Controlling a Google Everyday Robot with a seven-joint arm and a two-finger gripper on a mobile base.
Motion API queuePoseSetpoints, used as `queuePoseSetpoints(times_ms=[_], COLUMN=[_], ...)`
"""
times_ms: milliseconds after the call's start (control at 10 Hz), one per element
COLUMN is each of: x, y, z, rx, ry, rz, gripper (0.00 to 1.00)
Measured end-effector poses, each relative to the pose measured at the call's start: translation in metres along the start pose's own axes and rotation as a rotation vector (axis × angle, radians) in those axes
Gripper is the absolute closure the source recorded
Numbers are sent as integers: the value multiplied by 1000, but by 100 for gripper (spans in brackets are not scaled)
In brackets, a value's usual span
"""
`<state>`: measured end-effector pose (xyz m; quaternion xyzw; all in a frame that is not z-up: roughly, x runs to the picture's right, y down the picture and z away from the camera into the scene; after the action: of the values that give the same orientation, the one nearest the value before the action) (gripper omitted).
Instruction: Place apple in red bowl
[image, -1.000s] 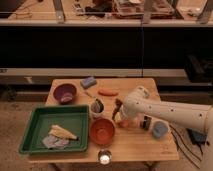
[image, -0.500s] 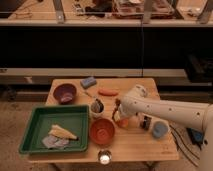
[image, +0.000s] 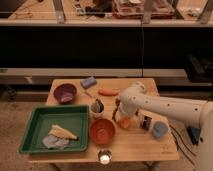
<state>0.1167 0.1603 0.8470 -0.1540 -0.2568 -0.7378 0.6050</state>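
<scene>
1. The apple (image: 124, 121) is a small, round, orange-red fruit, ball-like and clearly smaller than either bowl. It is seen against the wooden table (image: 145, 145), just to the right of the red bowl (image: 102, 131) and outside its rim.
2. The gripper (image: 121, 118) reaches down from the white arm (image: 165, 107), which enters from the right. Its fingers are pressed together just above the apple, not around it; whether the fruit rests on the table or is just off it cannot be told.
3. The red bowl is round, reddish-orange outside with a rust-brown inside, standing near the table's front edge.
4. A dark purple bowl (image: 65, 92) stands at the back left of the table, well apart from the apple.
5. An elongated orange carrot-like piece (image: 108, 92) lies behind the gripper, and a blue sponge (image: 88, 82) lies further back.
6. A green tray (image: 35, 131) at the left holds a yellowish item (image: 63, 132) and a grey cloth (image: 54, 143).
</scene>
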Motion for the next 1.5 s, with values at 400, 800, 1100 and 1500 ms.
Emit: queuePoseSetpoints(times_ms=[400,800,1100,1500], x=[28,28,12,-7], y=[12,-40,-99,-124], z=[-64,-90,-99,-129], rx=[93,374,511,590], ry=[21,34,39,47], rz=[61,23,-49,-141], gripper=[100,100,100,72])
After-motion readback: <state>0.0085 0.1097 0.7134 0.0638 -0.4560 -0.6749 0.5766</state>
